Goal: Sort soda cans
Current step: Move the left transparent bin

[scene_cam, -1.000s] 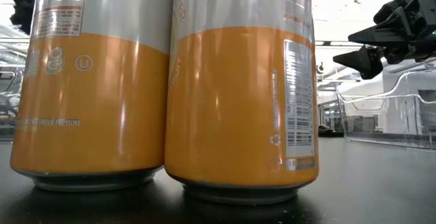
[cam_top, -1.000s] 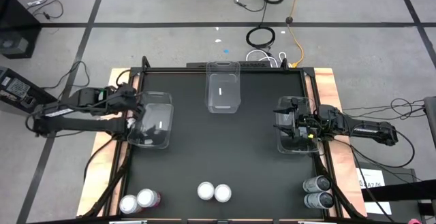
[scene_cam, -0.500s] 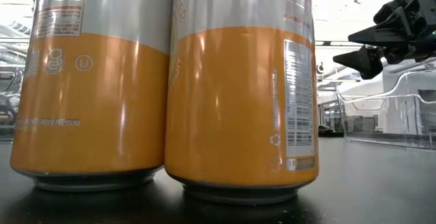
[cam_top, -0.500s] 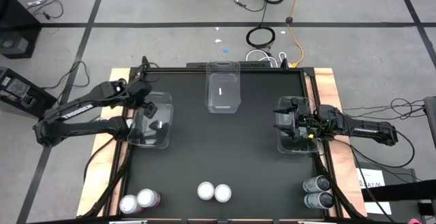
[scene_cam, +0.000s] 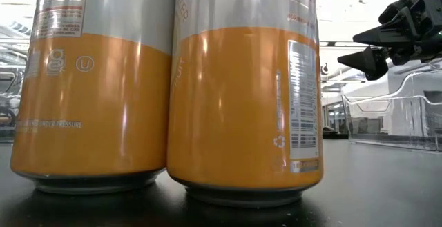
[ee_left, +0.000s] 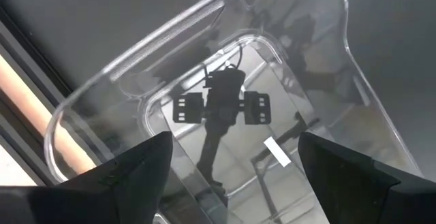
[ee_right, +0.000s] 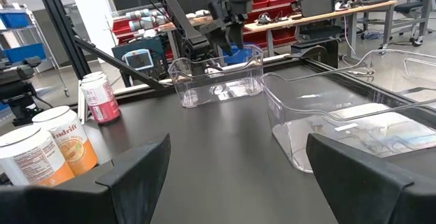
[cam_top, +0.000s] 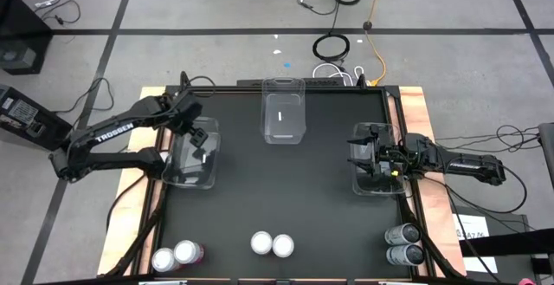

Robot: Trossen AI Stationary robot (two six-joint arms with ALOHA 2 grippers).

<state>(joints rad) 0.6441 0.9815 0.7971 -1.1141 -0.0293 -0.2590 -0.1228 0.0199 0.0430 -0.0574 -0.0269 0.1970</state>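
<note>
A black desk (cam_top: 286, 190) carries everything. The left pincer (cam_top: 197, 134), fingers wide and empty, hovers over the left clear bin (cam_top: 192, 174); the right pincer (cam_top: 362, 157), likewise wide, hangs over the right bin (cam_top: 374, 185). Soda cans (cam_top: 272, 244) line the near edge in pairs; best reach low, centred on one can.

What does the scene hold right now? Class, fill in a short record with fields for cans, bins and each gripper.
cans: pink pair, orange pair, grey pair, all along the table's near edge
bins: three clear bins, left, middle, right, all empty
left gripper: open, above left bin
right gripper: open, above right bin
</note>
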